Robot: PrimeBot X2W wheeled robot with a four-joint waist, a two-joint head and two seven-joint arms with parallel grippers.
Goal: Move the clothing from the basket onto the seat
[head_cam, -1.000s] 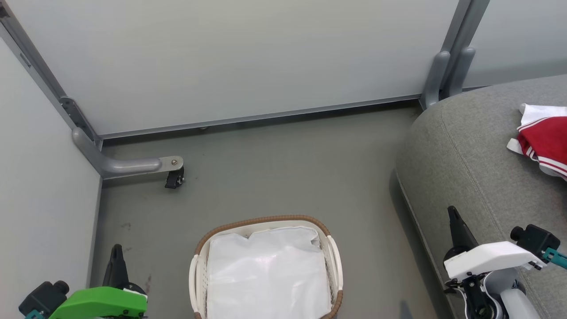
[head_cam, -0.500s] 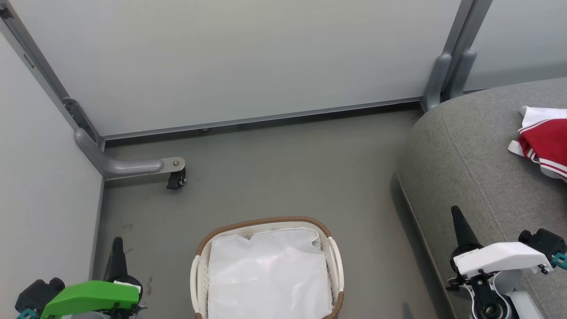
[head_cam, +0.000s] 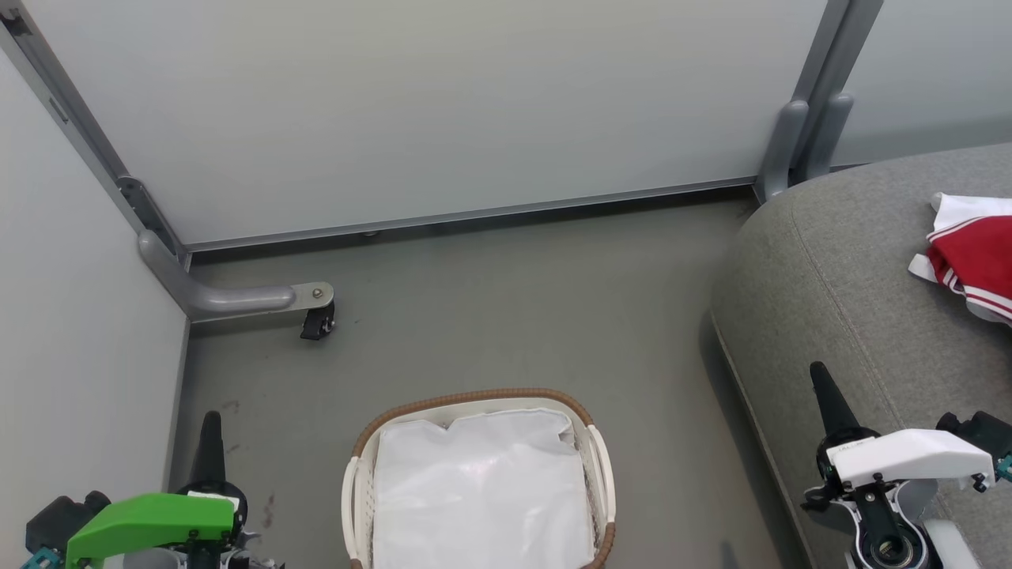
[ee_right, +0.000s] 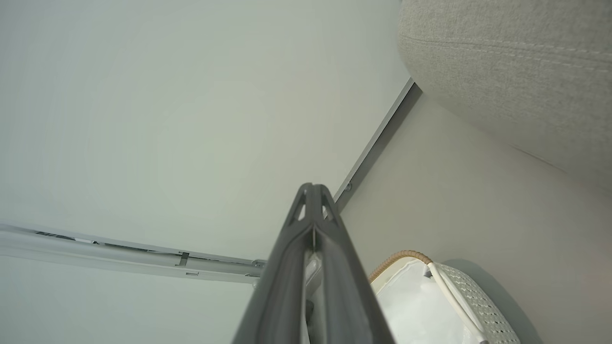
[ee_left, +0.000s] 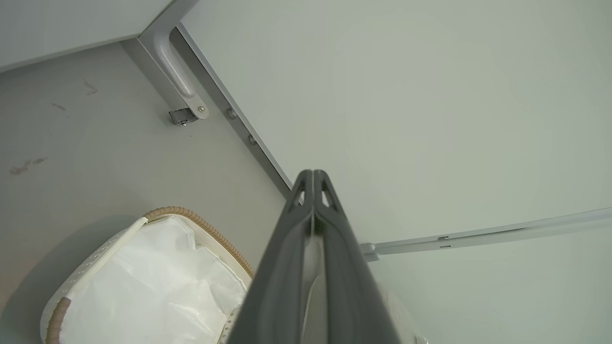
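Left end effector (lower left) and right end effector (lower right): fingers pressed together, nothing gripped. Clothing lies on the seat at the right edge; basket at bottom centre.

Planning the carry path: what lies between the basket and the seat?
Bare grey floor lies between the basket and the seat, nothing on it, seen in the head view and the right wrist view.
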